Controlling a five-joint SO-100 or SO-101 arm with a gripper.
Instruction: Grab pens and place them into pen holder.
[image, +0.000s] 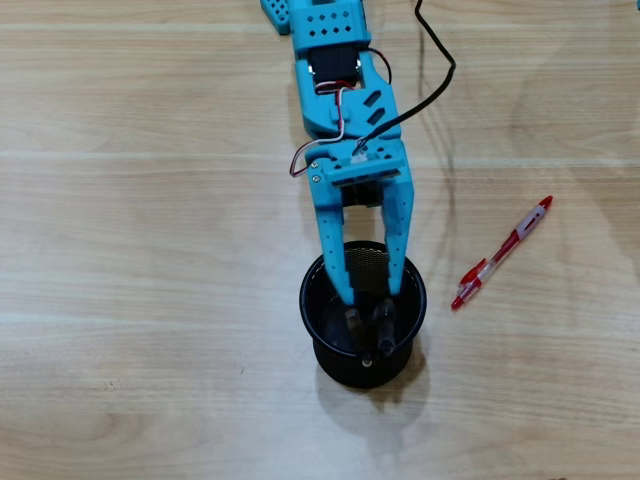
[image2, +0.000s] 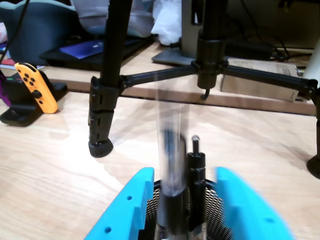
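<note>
The pen holder (image: 340, 370), a round black wire-mesh cup, stands on the wooden table at centre. My blue gripper (image: 370, 293) hangs over its mouth with the jaws spread wide, both fingertips inside the rim. Two black pens (image: 355, 325) stand in the cup between the fingers, touching neither. In the wrist view the gripper (image2: 183, 172) frames the mesh of the pen holder (image2: 216, 202); one black pen (image2: 196, 165) stands sharp, and another pen (image2: 170, 150) is a blurred streak beside it. A red-and-white pen (image: 503, 250) lies on the table to the right of the cup.
A black cable (image: 440, 70) runs across the table at the upper right, near the arm. In the wrist view a black tripod leg (image2: 102, 115) stands on the table ahead, with an orange controller (image2: 35, 87) on a dock at the far left.
</note>
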